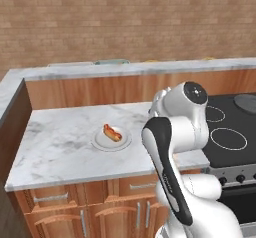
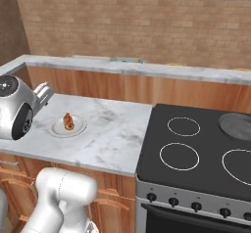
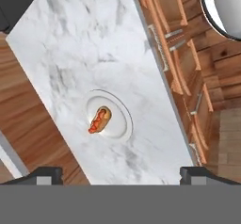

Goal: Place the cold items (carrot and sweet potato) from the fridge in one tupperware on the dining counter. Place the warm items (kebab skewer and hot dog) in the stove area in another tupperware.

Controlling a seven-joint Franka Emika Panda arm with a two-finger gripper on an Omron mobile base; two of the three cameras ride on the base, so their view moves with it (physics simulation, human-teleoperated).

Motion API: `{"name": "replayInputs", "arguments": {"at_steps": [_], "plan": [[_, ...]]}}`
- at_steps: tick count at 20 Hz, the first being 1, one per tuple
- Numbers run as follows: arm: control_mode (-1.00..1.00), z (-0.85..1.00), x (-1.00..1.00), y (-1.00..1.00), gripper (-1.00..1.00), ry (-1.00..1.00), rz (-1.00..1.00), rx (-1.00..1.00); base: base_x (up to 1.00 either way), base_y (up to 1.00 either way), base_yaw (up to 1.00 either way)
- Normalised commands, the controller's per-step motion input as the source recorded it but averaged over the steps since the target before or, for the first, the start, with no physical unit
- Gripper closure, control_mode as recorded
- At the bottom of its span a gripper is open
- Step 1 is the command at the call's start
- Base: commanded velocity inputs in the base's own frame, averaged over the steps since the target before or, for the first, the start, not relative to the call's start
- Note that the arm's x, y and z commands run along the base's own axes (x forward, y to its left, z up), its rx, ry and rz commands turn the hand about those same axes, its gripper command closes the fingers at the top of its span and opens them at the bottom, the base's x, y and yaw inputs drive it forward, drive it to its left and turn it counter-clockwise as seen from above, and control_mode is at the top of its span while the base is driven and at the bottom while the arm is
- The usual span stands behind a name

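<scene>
- The hot dog lies on a white plate in the middle of the marble counter, left of the black stove.
- Bare marble surrounds the plate on all sides; a raised wooden ledge runs along the back.
- Your gripper hangs above the plate, fingers spread wide, holding and touching nothing.
</scene>
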Motion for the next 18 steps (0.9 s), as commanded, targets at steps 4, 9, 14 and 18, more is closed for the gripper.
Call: {"name": "replayInputs", "arguments": {"at_steps": [4, 9, 14, 18], "plan": [[-1.0, -0.13, 0.56, 0.2, -1.0, 0.07, -0.28, 0.0, 0.15, 0.0, -0.04], [-1.0, -0.29, 0.77, 0.24, -1.0, 0.28, -0.43, 0.0, 0.0, 0.0, 0.0], [-1.0, -0.37, 0.74, 0.06, -1.0, 0.46, -0.17, 0.0, 0.0, 0.0, 0.0], [-1.0, -0.45, 0.57, 0.31, -1.0, 0.25, -0.17, 0.0, 0.0, 0.0, 0.0]]}}
